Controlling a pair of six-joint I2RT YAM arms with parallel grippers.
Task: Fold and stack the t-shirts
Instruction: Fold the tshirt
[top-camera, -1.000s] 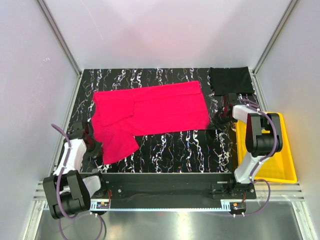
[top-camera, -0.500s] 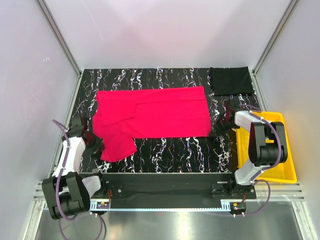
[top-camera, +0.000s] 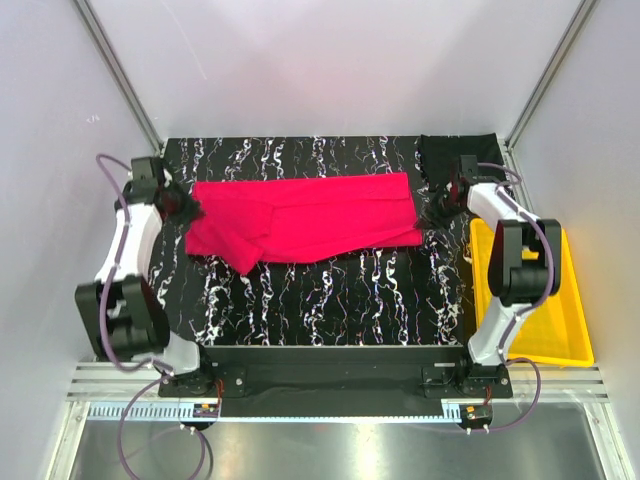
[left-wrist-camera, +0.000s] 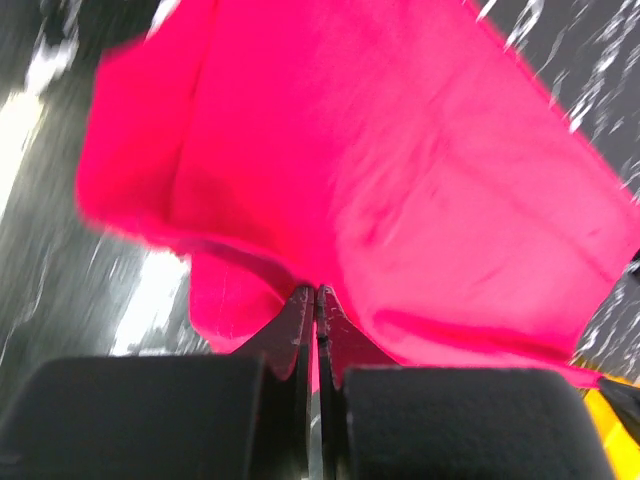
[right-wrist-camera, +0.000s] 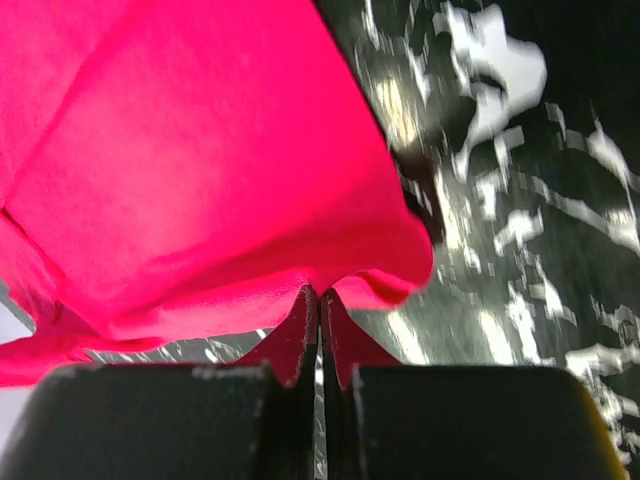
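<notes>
Two-handed, pinching the red t-shirt (top-camera: 320, 222) in tightly closed jaws: left end effector (top-camera: 186, 209) gripping its left edge, right end effector (top-camera: 436, 213) its right corner. Stretching across the counter (top-camera: 330, 300), sagging limp and light; likely handling best by corners and hems. Lying beyond, far right: black t-shirt (top-camera: 458, 158).

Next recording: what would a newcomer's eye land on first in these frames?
The crimson t-shirt, stretched across the far half of the black veined tabletop, is pinched at its left end by the left gripper and at its right end by the right gripper. Next come the yellow tray at the table's right edge and the black t-shirt in the far right corner.
</notes>
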